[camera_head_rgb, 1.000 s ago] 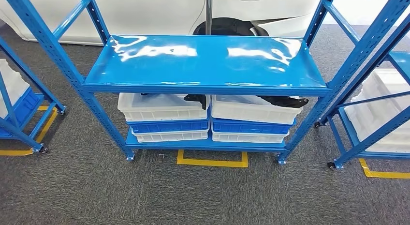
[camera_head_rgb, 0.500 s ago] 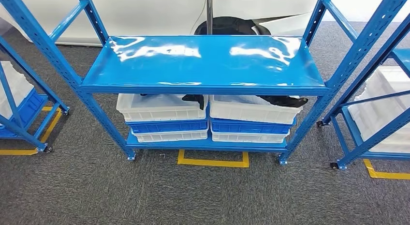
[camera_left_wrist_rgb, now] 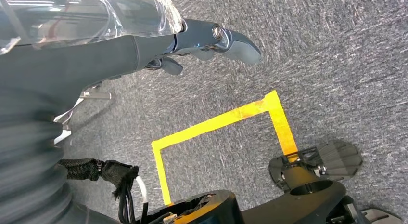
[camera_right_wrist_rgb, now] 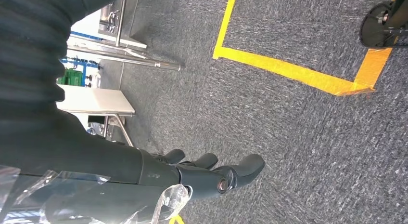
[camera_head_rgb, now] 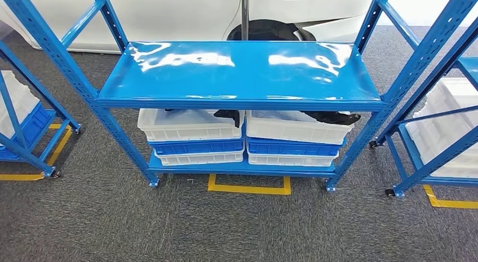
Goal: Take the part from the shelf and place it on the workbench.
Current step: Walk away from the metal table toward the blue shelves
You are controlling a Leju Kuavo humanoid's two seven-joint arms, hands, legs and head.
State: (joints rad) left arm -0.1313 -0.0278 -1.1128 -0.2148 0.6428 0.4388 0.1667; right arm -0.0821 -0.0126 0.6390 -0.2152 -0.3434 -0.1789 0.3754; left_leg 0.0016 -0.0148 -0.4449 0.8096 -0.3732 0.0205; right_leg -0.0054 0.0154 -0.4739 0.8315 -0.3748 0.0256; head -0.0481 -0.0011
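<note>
- The blue shelf stands square ahead in the head view, its glossy top board bare and catching the light.
- Under that board, on the shelf's lower level, sit two stacks of white and blue bins; dark parts lie in the top bins, one poking over the right stack's rim, another over the left stack's.
- A yellow floor marking lies on the grey carpet just in front of the shelf's base, with open carpet nearer than that.
- More blue racks stand close on either side of the shelf, leaving narrow gaps of carpet.
- The left wrist view shows the left hand hanging above the carpet, fingers loosely extended and apart, holding nothing.
- The right wrist view shows the right hand likewise above carpet, fingers spread, nothing in them, yellow tape beyond.
</note>
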